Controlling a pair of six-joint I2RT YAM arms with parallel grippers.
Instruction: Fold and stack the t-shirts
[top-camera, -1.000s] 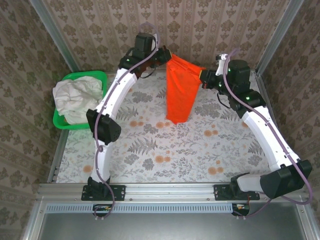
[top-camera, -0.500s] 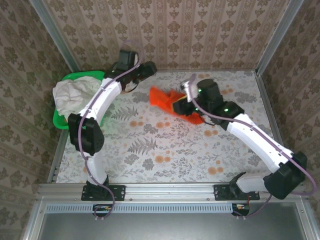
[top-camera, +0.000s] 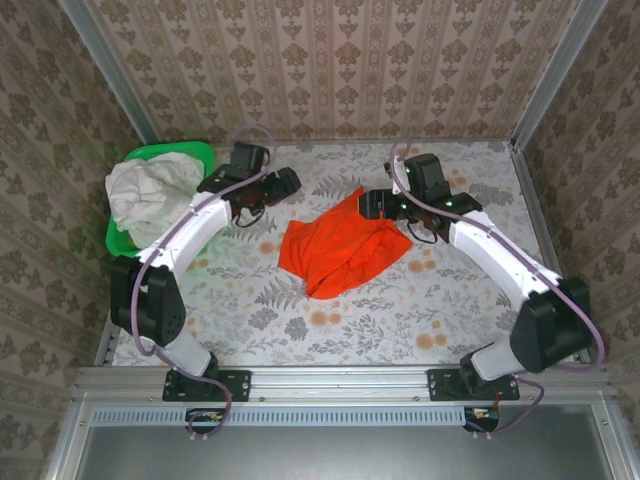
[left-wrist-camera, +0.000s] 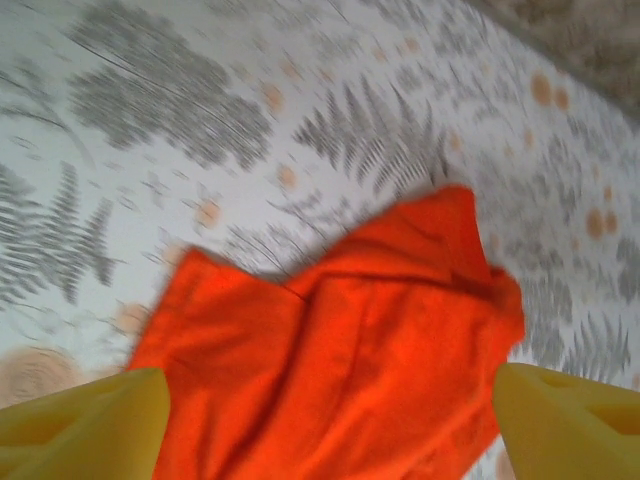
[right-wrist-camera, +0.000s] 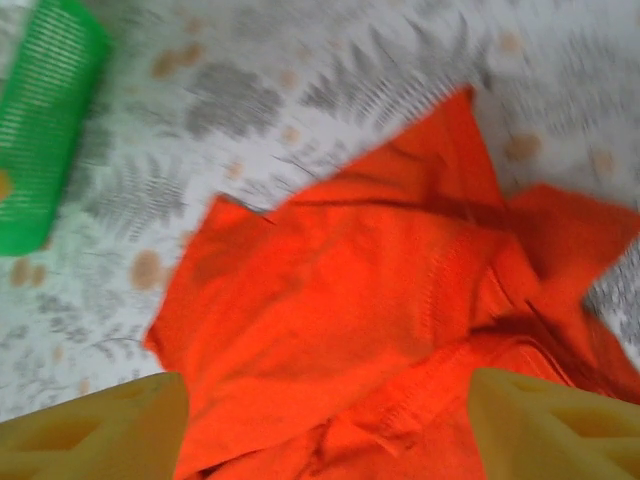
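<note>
1. Orange-red t-shirt (top-camera: 338, 247) (left-wrist-camera: 340, 340) (right-wrist-camera: 370, 310): lies crumpled & unfolded on the worktop (top-camera: 300, 320), about mid-worktop, a bit toward the far side. One corner sticks out toward the far edge; creases and a seam show in the R wrist view.
2. White t-shirt (top-camera: 150, 195): bunched in a heap inside the green basket (top-camera: 178, 152) (right-wrist-camera: 40, 120) at the far-left corner of the worktop, well apart from the orange-red one. Not stacked.
3. R pincer (top-camera: 372, 203) (right-wrist-camera: 325, 400): over the shirt's far-right corner, fingers (right-wrist-camera: 100, 420) spread wide apart w/ nothing gripped. Orange cloth lies below, btwn the two yellow tips. Can't tell if the tips touch it.
4. L pincer (top-camera: 285, 182) (left-wrist-camera: 325, 400): just left & far of the shirt in the top view, near the basket side, fingers (left-wrist-camera: 80, 420) also wide apart, nothing gripped. Its cam looks down on the orange cloth.
5. Both wrist views are motion-blurred.
</note>
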